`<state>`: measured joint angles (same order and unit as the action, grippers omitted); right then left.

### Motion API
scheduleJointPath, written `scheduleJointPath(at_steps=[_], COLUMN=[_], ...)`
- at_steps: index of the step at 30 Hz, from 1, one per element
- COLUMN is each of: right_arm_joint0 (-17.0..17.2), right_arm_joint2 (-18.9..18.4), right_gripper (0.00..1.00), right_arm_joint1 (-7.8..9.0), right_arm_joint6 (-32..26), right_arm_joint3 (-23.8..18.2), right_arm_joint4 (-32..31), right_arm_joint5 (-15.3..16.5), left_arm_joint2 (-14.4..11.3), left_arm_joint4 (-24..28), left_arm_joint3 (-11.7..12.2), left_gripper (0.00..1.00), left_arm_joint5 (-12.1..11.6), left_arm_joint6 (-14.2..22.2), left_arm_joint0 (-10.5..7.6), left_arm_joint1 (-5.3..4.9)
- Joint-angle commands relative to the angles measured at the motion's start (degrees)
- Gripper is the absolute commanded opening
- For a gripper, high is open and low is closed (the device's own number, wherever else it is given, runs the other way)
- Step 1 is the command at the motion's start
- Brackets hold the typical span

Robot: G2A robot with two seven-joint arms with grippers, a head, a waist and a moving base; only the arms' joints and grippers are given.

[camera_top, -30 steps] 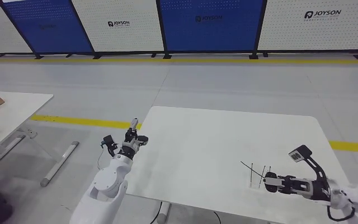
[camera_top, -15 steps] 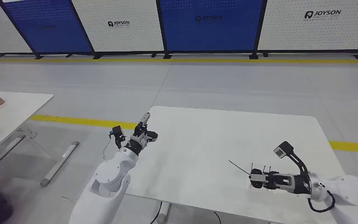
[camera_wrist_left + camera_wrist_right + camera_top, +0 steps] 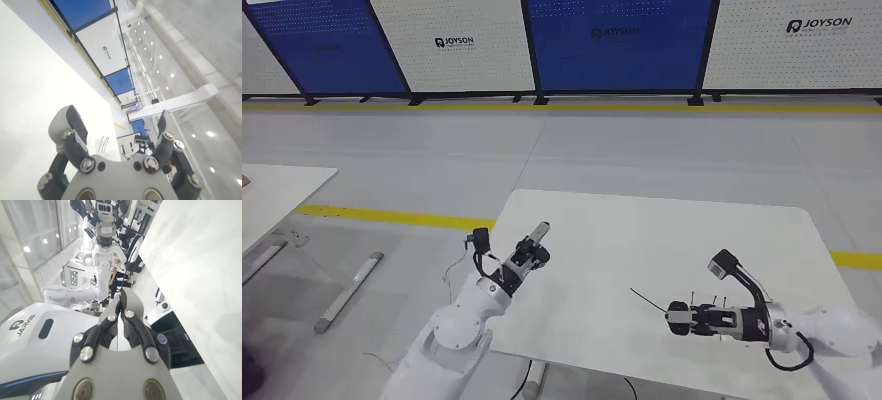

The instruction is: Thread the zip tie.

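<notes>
White table, black zip tie, grey fingers

Bright indoor light — round ceiling lamps, table washed out by glare, soft faint shadows, wrist-view edges bent.

The table under both grippers has a smooth, matt white top. The left gripper has a matt grey palm plate that looks like metal, black links with a dull plastic sheen, and bright polished screws. Its finger pads are black, ribbed and rubbery-looking. The right gripper is built of the same stuff. Pinched between its pads, the zip tie is a thin black plastic strip, its finish too fine to tell. The loose zip ties just beside that gripper look alike.
</notes>
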<state>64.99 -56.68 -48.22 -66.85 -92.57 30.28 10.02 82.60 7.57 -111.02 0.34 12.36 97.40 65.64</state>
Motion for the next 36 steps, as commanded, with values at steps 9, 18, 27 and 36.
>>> scheduleJointPath(at_steps=[9, 18, 27, 36], right_arm_joint0=[-0.9, -1.6, -7.3, -7.3], right_arm_joint2=[1.0, 3.9, 10.8, 10.8], right_gripper=[0.00, 0.00, 0.00, 0.00], right_arm_joint1=[-0.37, -2.22, -5.56, -5.56], right_arm_joint6=[0.3, 6.5, 7.9, 7.9], right_arm_joint3=[0.3, 1.4, 5.8, 5.8], right_arm_joint4=[-0.2, 2.0, 1.5, 1.5], right_arm_joint5=[-0.1, 2.4, 0.0, 0.0], left_arm_joint2=[-2.4, -7.9, -16.9, -17.0], left_arm_joint4=[-1.3, -10.2, -14.2, -13.3], left_arm_joint3=[1.2, 2.1, 6.3, 6.4], left_gripper=[1.00, 1.00, 1.00, 1.00], left_arm_joint5=[0.3, 0.3, 2.7, 2.1], left_arm_joint6=[-0.5, -0.7, -4.5, -4.4], left_arm_joint0=[-0.74, -2.53, -7.13, -7.19], left_arm_joint1=[0.22, 0.46, 1.86, 1.92])
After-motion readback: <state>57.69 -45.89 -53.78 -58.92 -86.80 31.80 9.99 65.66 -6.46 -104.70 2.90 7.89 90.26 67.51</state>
